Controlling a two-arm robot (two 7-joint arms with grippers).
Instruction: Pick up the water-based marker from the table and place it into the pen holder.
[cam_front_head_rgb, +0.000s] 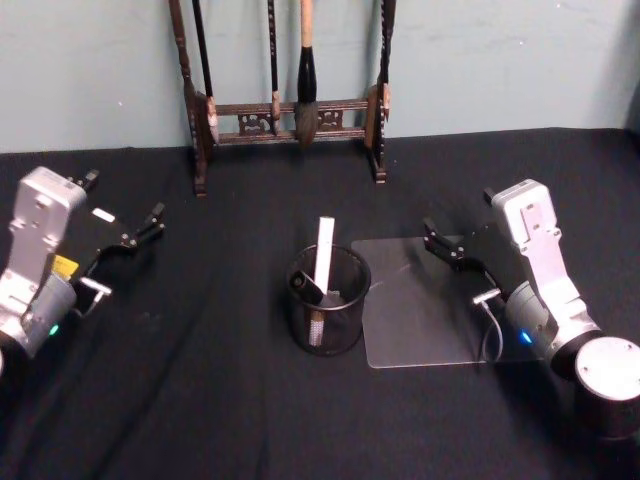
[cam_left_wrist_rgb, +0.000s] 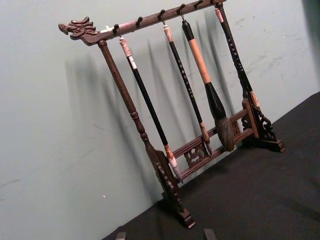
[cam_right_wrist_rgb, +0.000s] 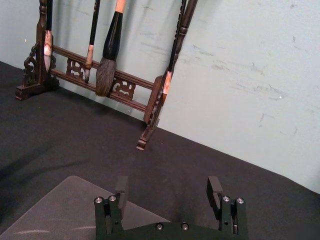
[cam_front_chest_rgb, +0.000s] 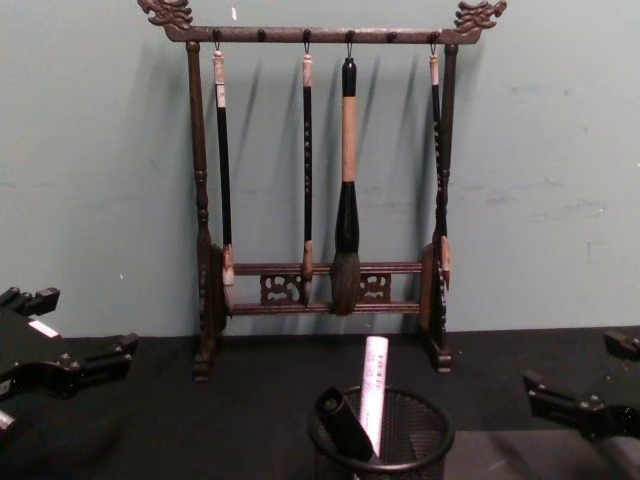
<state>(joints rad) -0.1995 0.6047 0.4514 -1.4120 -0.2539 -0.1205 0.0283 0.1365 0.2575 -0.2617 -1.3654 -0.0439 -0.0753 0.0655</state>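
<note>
The pen holder (cam_front_head_rgb: 330, 302), a round black mesh cup, stands at the middle of the black table (cam_front_head_rgb: 200, 400). A white water-based marker (cam_front_head_rgb: 323, 258) stands upright inside it, its top above the rim, with a dark stubby item (cam_front_chest_rgb: 343, 422) leaning beside it. In the chest view the white marker (cam_front_chest_rgb: 374, 388) rises out of the pen holder (cam_front_chest_rgb: 400, 445). My left gripper (cam_front_head_rgb: 120, 255) hovers open far to the holder's left with nothing in it. My right gripper (cam_front_head_rgb: 465, 268) hovers open to the holder's right, over a clear mat, with nothing between its fingers (cam_right_wrist_rgb: 121, 187).
A tall dark wooden brush rack (cam_front_head_rgb: 290, 110) with several hanging brushes stands at the back against the pale wall. A clear plastic mat (cam_front_head_rgb: 430, 310) lies flat just right of the holder. Bare black cloth stretches in front of the holder and on its left.
</note>
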